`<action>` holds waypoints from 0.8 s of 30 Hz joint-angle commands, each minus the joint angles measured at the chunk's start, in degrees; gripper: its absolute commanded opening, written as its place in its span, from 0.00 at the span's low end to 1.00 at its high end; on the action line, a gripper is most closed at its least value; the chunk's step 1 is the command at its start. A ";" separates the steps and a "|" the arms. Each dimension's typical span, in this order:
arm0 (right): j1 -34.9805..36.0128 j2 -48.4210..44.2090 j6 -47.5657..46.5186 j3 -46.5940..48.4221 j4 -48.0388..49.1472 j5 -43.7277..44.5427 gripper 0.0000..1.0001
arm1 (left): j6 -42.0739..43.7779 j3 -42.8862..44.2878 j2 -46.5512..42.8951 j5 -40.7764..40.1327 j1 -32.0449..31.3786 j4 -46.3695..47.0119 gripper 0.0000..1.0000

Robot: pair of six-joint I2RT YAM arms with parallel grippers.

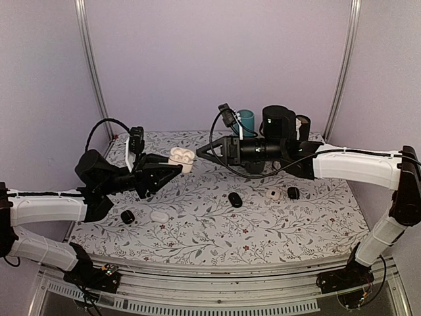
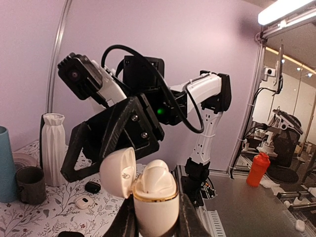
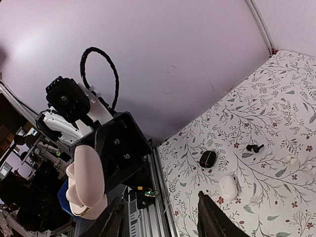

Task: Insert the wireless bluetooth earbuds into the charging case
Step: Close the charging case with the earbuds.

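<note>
While the left end effector point(image 2: 155, 219) clamps the open case point(image 2: 155, 190), the right end effector point(image 3: 160, 212) gapes empty; the tiny earbud point(image 3: 254, 147) looks light and slick: pinch its sides.

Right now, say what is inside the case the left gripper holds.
The white case stands open: a rounded white hump rises above its gold rim, nothing black shows. Its walls hide anything deeper.
</note>
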 commanded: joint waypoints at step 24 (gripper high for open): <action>2.81 -1.40 1.83 -1.40 9.70 -1.53 0.50 | -0.21 0.01 -1.03 -4.35 -1.45 -0.10 0.00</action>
